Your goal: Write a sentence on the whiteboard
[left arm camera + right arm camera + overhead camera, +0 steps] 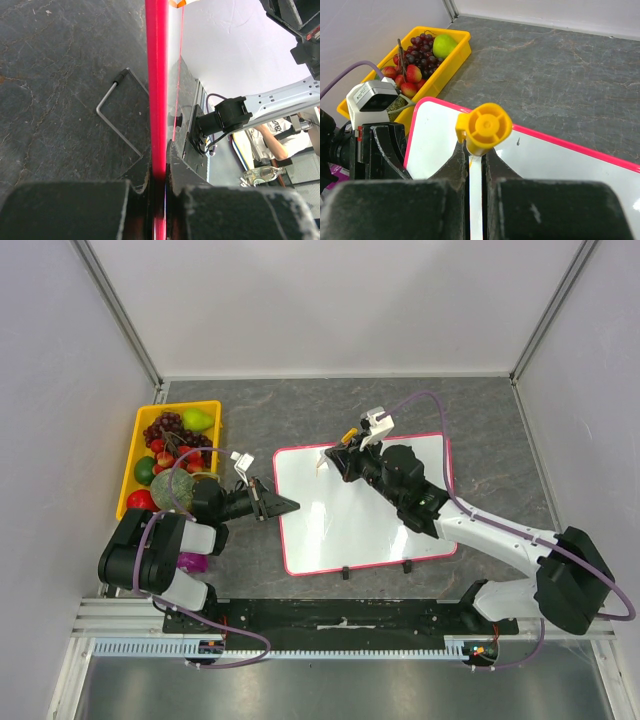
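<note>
Currently pinching the pink left rim of the whiteboard (370,515) with the left fingers (65,210), shut tight on the frame. Gripping a yellow-ended marker (483,129) with the right fingers (395,210), closed on its white barrel, over the board's far left corner. Unclear whether touching the surface with the tip. Propped at a slant on the table (500,420), black feet toward the arm bases, near a yellow fruit tray (451,65).

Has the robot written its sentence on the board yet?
Not yet. Done: the left fingers pinch the pink edge of the whiteboard, and the right fingers grip a yellow-topped marker. In hand: the marker is poised over the board's far left corner. Left: the board looks blank, so the whole sentence.
</note>
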Controlling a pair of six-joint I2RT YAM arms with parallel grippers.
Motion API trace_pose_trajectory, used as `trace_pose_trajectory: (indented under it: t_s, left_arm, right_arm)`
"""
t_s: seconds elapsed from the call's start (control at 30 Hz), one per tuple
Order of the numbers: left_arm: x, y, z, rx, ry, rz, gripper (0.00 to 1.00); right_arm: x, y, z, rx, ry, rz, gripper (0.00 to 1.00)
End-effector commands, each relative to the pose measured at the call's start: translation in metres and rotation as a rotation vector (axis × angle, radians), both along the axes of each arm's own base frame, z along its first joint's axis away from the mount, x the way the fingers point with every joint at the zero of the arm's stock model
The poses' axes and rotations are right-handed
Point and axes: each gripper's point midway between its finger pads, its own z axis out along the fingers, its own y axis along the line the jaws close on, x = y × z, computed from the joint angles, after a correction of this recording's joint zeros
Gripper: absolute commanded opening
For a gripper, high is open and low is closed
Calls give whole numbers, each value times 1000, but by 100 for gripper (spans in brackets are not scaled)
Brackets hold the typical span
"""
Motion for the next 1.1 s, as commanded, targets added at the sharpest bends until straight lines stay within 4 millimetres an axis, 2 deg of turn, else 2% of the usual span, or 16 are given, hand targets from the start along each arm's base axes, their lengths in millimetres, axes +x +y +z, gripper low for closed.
trace_pose_trajectory:
  t_s: [0.0, 0.47, 0.9, 1.07]
  left_arm:
    - [12, 3, -15, 64, -82, 45, 2]
    - [12, 3, -14, 63, -85, 45, 2]
    - [13, 3, -14, 64, -82, 45, 2]
    - [13, 3, -15, 64, -81, 45, 2]
  right_arm:
    - [8, 0, 9, 13, -33, -31, 0]
    - [12, -19, -6, -71, -15, -106, 0]
    - [15, -26, -1, -98, -20, -143, 0]
    - [13, -23, 11, -63, -34, -119, 0]
